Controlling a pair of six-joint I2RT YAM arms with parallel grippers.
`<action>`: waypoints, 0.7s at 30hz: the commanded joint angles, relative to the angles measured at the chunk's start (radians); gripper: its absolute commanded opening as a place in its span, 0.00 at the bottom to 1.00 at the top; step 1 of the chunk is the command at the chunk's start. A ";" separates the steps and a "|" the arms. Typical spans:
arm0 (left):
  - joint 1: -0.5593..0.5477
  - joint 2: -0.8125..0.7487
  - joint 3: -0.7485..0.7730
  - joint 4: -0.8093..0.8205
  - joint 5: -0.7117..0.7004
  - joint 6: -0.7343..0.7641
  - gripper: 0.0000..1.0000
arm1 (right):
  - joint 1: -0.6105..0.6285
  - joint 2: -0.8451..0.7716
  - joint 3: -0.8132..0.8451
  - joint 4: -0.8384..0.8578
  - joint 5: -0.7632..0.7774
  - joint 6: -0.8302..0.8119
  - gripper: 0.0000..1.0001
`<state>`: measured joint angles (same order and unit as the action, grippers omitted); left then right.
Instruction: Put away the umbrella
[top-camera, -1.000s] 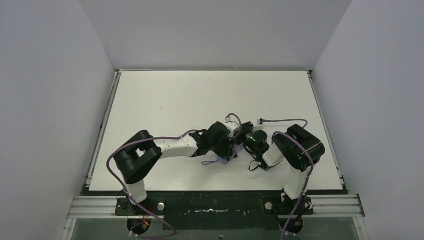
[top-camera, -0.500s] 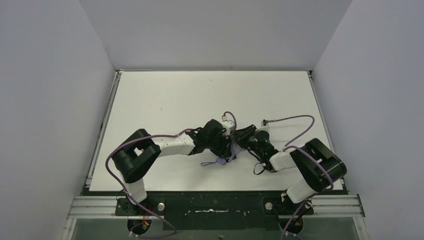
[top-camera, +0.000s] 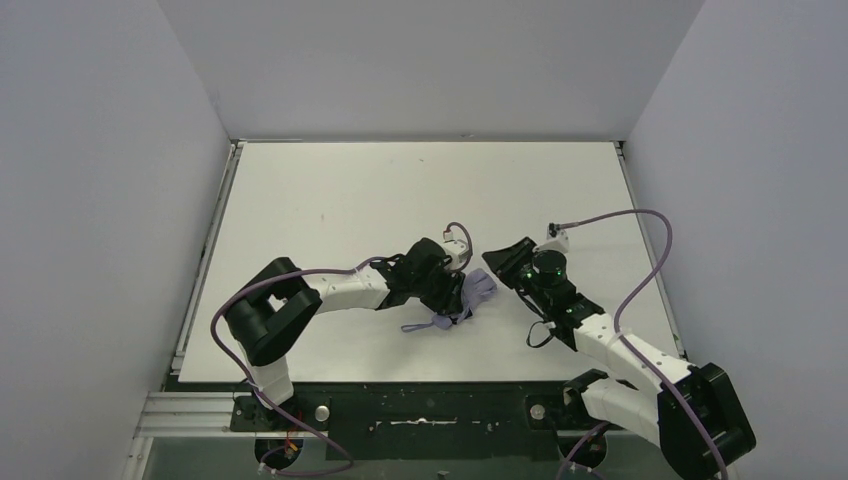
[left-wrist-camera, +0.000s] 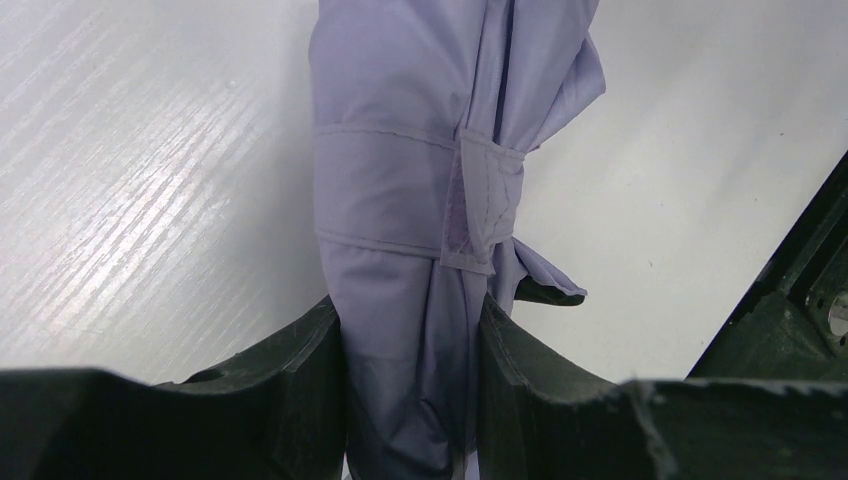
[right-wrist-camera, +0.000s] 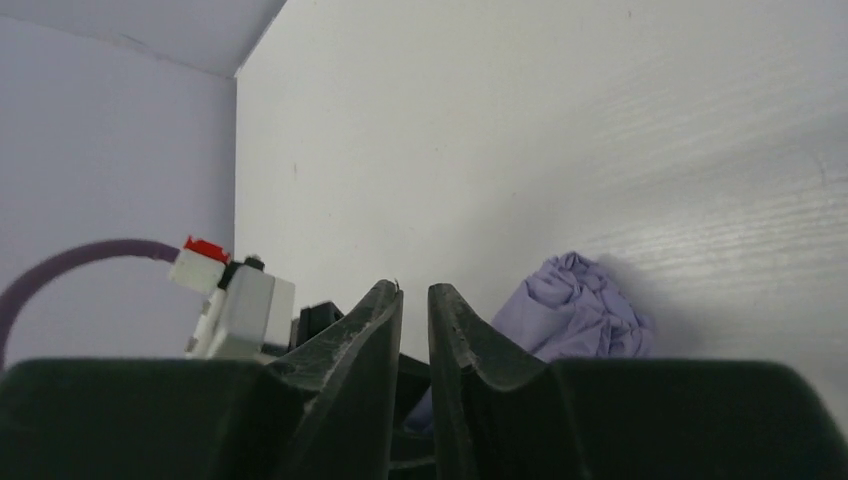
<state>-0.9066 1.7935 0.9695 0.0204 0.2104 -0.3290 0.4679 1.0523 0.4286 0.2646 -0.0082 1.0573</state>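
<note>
Left wrist: left gripper (left-wrist-camera: 412, 318) snug around the strapped umbrella (left-wrist-camera: 395, 180)

No writing to read.
No letters, numbers or brand marks show in any view (the umbrella (left-wrist-camera: 400, 200) and its strap (left-wrist-camera: 485, 205) are plain lavender).

A wide, flat, white tabletop (top-camera: 350, 190) is seen, with gray walls (top-camera: 110, 200) around three sides. A few tiny dark specks (top-camera: 322, 215) can be seen on it. The umbrella (top-camera: 478, 293) is laid on the tabletop, near the middle and a bit to the near side. It is pale purple and folded up small. Its cloth is held shut by a strap (left-wrist-camera: 480, 200). A thin purple loop (top-camera: 430, 322) is spread flat on the tabletop just beside it. The umbrella is squeezed between the fingers of the left hand (top-camera: 462, 300).
</note>
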 joint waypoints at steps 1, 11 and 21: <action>0.005 0.032 -0.021 -0.170 0.001 0.015 0.00 | 0.001 -0.052 -0.089 0.094 -0.151 0.023 0.13; 0.003 0.037 -0.008 -0.173 0.007 0.021 0.00 | 0.016 -0.016 -0.157 0.293 -0.275 0.126 0.00; 0.003 0.035 -0.002 -0.181 0.002 0.022 0.00 | 0.033 0.048 -0.164 0.252 -0.245 0.140 0.00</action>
<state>-0.9062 1.7939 0.9791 0.0021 0.2123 -0.3286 0.4858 1.0809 0.2687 0.4747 -0.2630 1.1912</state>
